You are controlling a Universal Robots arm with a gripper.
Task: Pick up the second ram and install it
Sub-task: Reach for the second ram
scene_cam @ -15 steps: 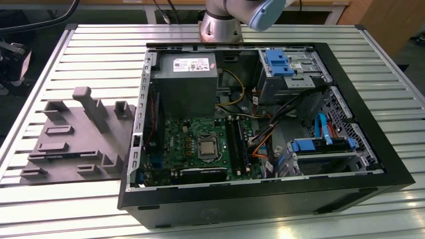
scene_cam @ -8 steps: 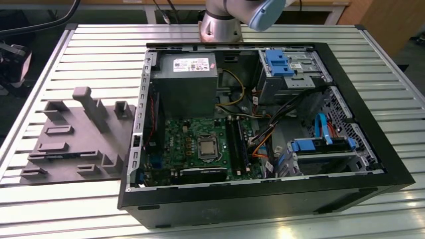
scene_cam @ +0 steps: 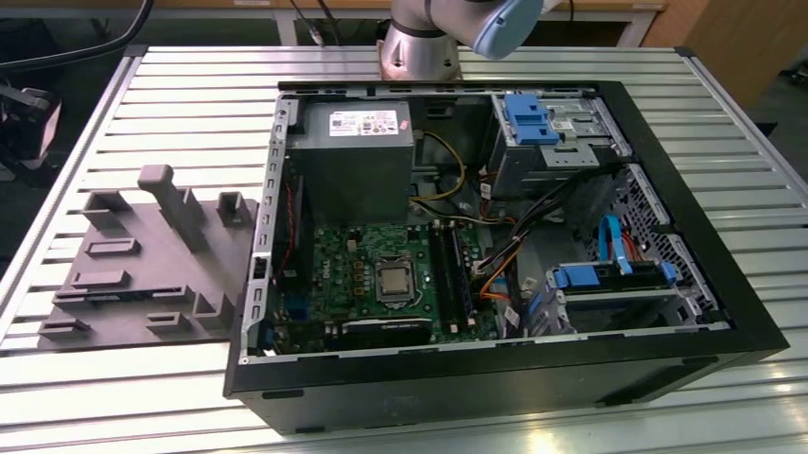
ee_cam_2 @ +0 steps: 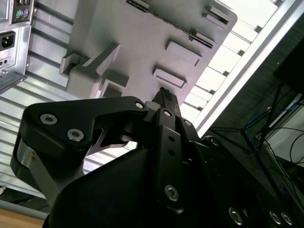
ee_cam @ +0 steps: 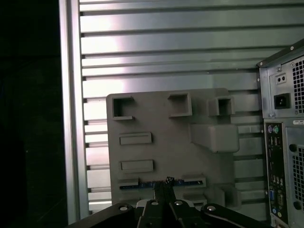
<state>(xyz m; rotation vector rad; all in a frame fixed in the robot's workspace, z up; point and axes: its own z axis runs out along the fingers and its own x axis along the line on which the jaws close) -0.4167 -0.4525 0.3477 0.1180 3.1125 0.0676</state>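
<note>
- The second ram (ee_cam: 142, 185) is standing on edge in a slot of the grey tray (ee_cam: 166, 142), so it hasn't been picked up.
- The gripper (ee_cam: 166, 182) looks to hang above the tray with its tips over the ram's middle. The fingers are together with nothing between them, and they don't seem to be touching the ram.
- In the exterior view the tray sits on the bench (scene_cam: 127, 397) at about 9 o'clock from the open computer case (scene_cam: 505, 369). The arm (scene_cam: 423, 47) is at 12 o'clock.
- My read is that it's early days, with both the grab and the install left. I can't tell if the motherboard (scene_cam: 366, 274) has a stick in yet.
</note>
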